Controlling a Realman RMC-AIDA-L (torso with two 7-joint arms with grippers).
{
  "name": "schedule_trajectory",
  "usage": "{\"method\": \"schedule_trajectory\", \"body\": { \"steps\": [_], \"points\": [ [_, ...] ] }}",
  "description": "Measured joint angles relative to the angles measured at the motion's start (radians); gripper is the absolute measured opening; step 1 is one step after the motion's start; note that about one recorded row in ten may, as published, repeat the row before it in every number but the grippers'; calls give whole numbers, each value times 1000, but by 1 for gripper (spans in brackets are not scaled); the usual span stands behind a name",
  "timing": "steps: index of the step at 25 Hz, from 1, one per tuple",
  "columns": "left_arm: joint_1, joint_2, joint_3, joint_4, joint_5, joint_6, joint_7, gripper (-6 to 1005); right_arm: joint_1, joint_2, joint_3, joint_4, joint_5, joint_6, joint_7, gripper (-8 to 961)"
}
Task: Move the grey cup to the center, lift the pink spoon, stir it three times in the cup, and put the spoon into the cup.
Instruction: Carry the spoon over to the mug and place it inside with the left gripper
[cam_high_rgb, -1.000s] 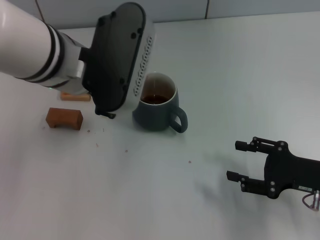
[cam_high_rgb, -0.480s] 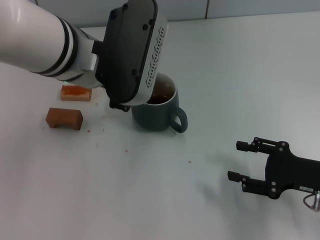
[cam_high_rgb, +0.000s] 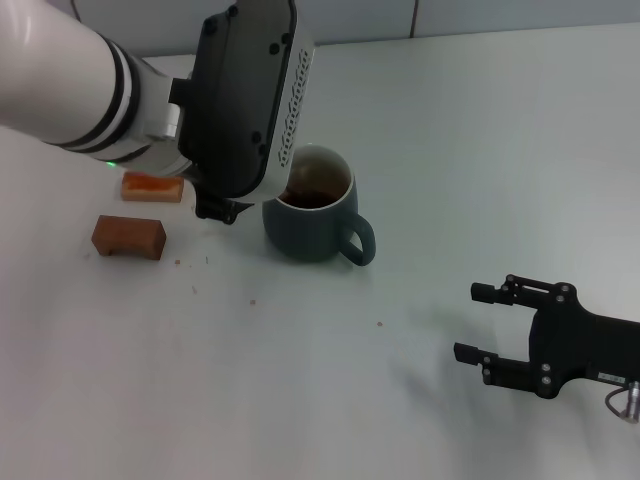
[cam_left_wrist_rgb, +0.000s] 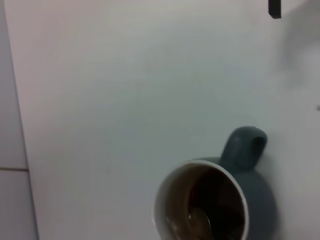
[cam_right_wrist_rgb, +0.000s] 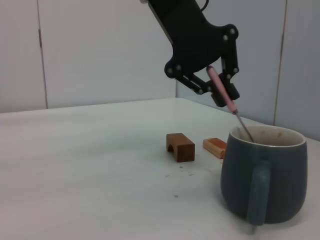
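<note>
The grey cup (cam_high_rgb: 315, 215) stands upright on the white table, handle toward the front right, with brown liquid inside. My left gripper (cam_right_wrist_rgb: 222, 90) hangs just above the cup's rim and is shut on the pink spoon (cam_right_wrist_rgb: 221, 90). The spoon slants down, its metal neck dipping into the cup (cam_right_wrist_rgb: 263, 175). The left wrist view shows the spoon's bowl (cam_left_wrist_rgb: 200, 218) in the liquid inside the cup (cam_left_wrist_rgb: 260, 200). In the head view the left arm's black housing (cam_high_rgb: 245, 100) hides the spoon. My right gripper (cam_high_rgb: 480, 322) is open and empty, low at the front right.
Two brown blocks lie left of the cup: an arched one (cam_high_rgb: 128, 236) and a flat orange one (cam_high_rgb: 152, 187); both show in the right wrist view (cam_right_wrist_rgb: 180, 146), (cam_right_wrist_rgb: 216, 147). Small crumbs dot the table in front of the cup.
My left gripper swung right over the cup half a second ago, then back left, moving the spoon around inside the cup. The cup and right arm stayed put.
</note>
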Motion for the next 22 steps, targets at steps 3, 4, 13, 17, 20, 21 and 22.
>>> {"method": "schedule_trajectory", "body": {
  "steps": [3,4,13,17,20,21,22],
  "points": [
    [2,1,3,13,1,24,-9,229,0,0,-1,0,0,0,0,710],
    [4,1,4,23,2,36,-11,230,0,0,-2,0,0,0,0,710],
    [5,0,40,45,-20,44,-24,235,-4,0,-3,0,0,0,0,710],
    [0,-1,54,32,-27,15,-25,238,-6,0,-2,0,0,-2,0,710],
    [0,-1,60,19,-27,-19,-25,240,-7,1,-1,0,0,-3,0,710],
    [0,-1,60,15,-27,-28,-25,240,-7,1,-1,0,0,-3,0,710],
    [0,-1,60,11,-24,-38,-27,241,-7,1,-1,0,0,-3,0,710]
  ]
}}
